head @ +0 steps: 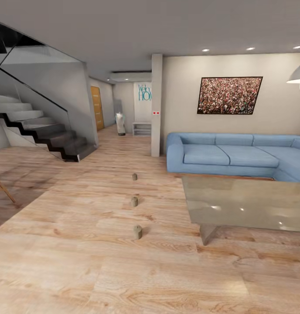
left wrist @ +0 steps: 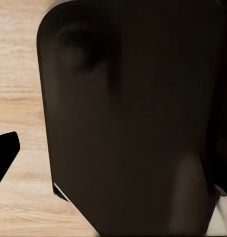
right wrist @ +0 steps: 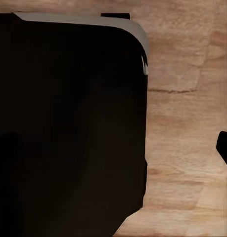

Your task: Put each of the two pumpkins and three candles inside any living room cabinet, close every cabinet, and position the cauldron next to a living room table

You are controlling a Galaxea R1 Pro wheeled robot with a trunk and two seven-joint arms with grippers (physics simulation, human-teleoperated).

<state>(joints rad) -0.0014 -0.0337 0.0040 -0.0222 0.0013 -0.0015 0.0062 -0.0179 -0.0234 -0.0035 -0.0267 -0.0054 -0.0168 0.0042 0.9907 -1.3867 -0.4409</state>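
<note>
Wood floor [head: 80, 261]: broad, open.
Blue sofa [head: 228, 155]: against the far wall.
Table [head: 250, 203]: glossy grey top, front of sofa.
Candles, three: nearest [head: 137, 232], middle [head: 134, 201], farthest [head: 134, 176], in a line on the floor left of the table.
Fingers: state cannot be told.
Approach: drive squarely to the nearest candle first.

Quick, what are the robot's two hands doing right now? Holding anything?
Left gripper: cannot be told; a dark robot part blocks its wrist view.
Right gripper: cannot be told, for the same reason.

Tan-olive candles [head: 137, 232] on pale wood-grain floor [head: 80, 261]; glossy grey table [head: 250, 205], blue sofa [head: 237, 155].
</note>
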